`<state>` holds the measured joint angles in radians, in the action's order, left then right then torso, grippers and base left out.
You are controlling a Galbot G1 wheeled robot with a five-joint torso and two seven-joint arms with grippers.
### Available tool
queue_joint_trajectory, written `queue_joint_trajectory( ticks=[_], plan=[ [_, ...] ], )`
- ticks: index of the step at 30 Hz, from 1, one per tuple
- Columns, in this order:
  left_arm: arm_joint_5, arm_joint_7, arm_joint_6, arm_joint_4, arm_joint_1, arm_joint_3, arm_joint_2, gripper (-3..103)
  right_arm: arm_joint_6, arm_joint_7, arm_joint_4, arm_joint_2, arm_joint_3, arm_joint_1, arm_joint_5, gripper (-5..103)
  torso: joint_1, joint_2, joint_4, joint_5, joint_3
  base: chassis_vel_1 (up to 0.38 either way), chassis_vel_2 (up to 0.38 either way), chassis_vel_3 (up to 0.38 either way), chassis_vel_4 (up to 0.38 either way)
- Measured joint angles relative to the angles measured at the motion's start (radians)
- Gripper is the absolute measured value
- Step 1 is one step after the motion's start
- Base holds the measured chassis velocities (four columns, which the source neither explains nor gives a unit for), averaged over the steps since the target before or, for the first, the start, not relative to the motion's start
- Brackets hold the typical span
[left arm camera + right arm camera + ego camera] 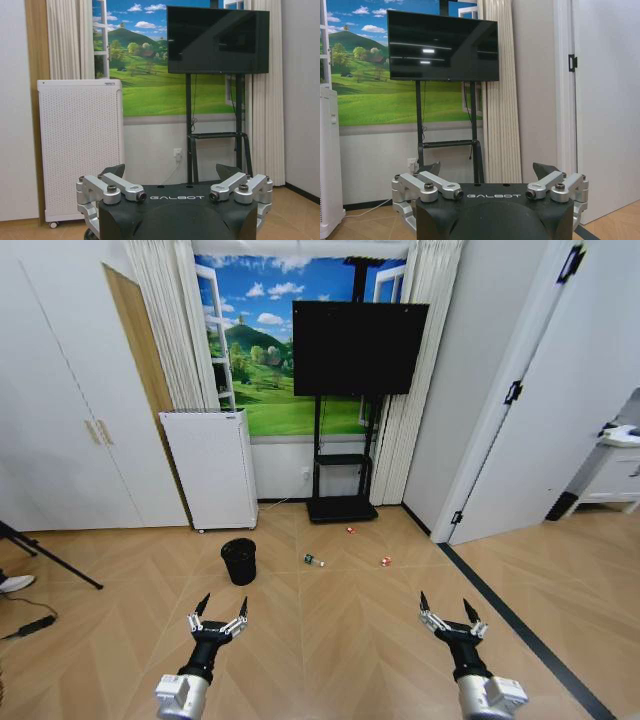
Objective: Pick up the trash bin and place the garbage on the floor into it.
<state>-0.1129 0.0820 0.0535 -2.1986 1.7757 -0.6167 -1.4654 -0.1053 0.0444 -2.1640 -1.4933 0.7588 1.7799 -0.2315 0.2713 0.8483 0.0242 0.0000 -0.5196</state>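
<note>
The left hand (221, 614) hangs low in the left part of the head view, its dark fingertips spread wide and holding nothing. The left wrist view shows the same hand (170, 172) with its two jaws standing far apart over the black housing. The right hand (446, 610) hangs at matching height in the lower right of the head view, fingers likewise splayed and empty; the right wrist view shows that hand (487, 170) with a broad gap between its jaws.

Just above the left hand in the head view, a little right of it, the trash bin (238, 560) stands upright on the floor (330, 640), apart from the hand. Right of the bin, near the frame's centre, lies the garbage: a small clear bottle (313, 560) with a green label on its side, one red-and-white piece (385, 561) farther right, and another red-and-white piece (351, 530) higher up, close to the TV stand's base (342, 508). All three lie apart from one another and from the bin.

A white perforated appliance (212, 468) stands above the bin against the wall, left of the black TV (358, 347) on its stand. A dark strip (520, 625) runs diagonally across the floor toward the lower right.
</note>
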Motion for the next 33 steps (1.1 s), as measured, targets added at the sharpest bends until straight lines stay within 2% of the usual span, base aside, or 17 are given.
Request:
queue_joint_trajectory(
  ticks=[12,15,16,33],
  plan=[
    [0.000,-0.018,-0.001,0.004,0.013,-0.008,-0.013,98,-0.001,-0.004,0.021,0.002,-0.013,-0.009,0.008,100,0.000,0.000,0.0001,0.0005,0.000,-0.189,0.212,0.199,-0.207],
    [0.003,-0.018,-0.001,0.006,0.016,-0.008,-0.017,98,-0.001,-0.005,0.024,0.002,-0.016,-0.010,0.010,100,0.000,0.000,-0.0001,-0.0006,0.000,-0.273,0.269,0.286,-0.275],
    [0.004,-0.019,-0.001,0.006,0.016,-0.008,-0.018,98,-0.001,-0.007,0.026,0.002,-0.017,-0.012,0.012,100,0.000,0.000,0.0000,0.0002,0.000,-0.304,0.299,0.319,-0.313],
    [0.005,-0.024,0.001,0.008,0.020,-0.008,-0.020,98,-0.009,-0.007,0.025,-0.002,-0.015,-0.008,0.026,100,0.000,0.000,0.0000,-0.0003,0.000,-0.354,0.356,0.354,-0.357]
  ],
)
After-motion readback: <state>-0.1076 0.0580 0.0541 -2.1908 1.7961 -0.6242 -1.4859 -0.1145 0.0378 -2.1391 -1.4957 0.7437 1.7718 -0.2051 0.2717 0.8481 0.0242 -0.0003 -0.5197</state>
